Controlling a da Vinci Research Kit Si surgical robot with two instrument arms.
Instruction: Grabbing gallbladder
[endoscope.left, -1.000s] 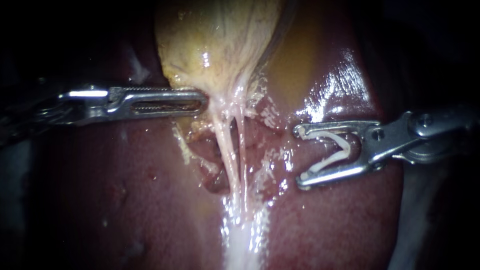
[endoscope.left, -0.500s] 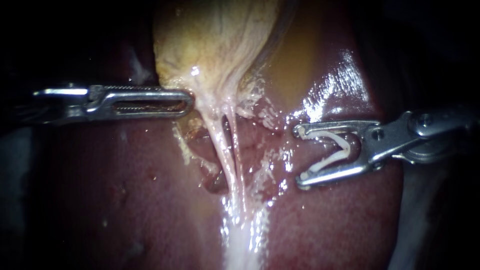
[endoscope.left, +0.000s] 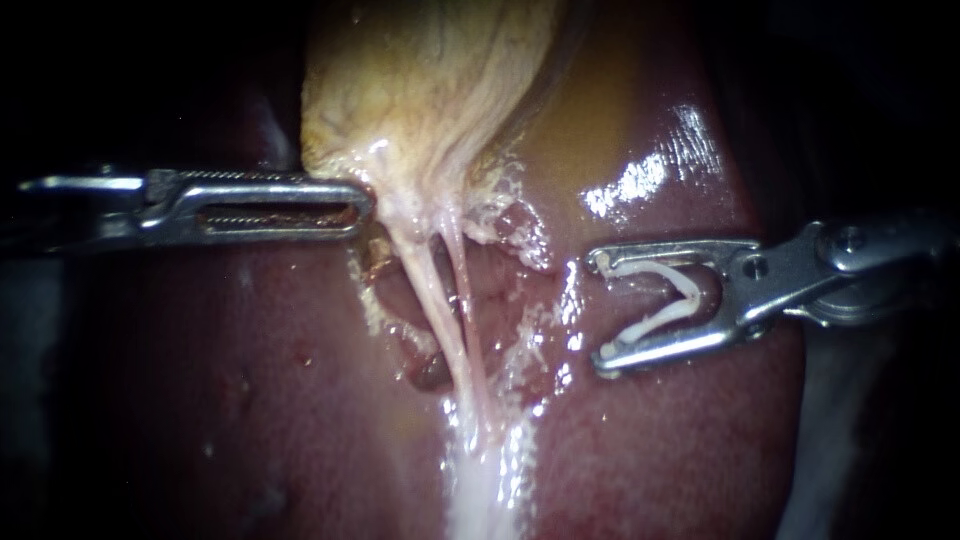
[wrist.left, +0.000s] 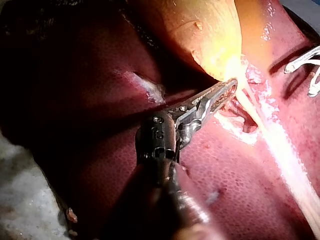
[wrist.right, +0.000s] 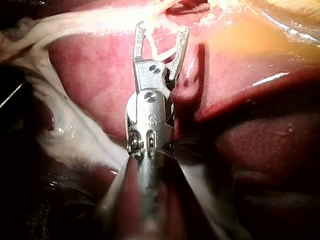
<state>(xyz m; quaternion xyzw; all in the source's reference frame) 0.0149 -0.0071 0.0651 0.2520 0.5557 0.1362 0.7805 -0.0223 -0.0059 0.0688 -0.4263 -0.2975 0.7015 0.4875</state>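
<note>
My left instrument (endoscope.left: 362, 205), lying level with its end effector grasping the gallbladder (endoscope.left: 430, 90) edge, is pulling it further left than before. My right instrument (endoscope.left: 600, 308) is gripping a clip (endoscope.left: 655, 322).

No text, label or sign can be read on the gallbladder (endoscope.left: 430, 90) or the liver (endoscope.left: 250, 400).

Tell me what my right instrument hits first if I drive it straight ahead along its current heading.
Most likely the stretched pale tubes below the gallbladder: the right instrument, its jaws holding a white clip, points at them across wet liver. Depth is unclear; it may graze the liver first.
</note>
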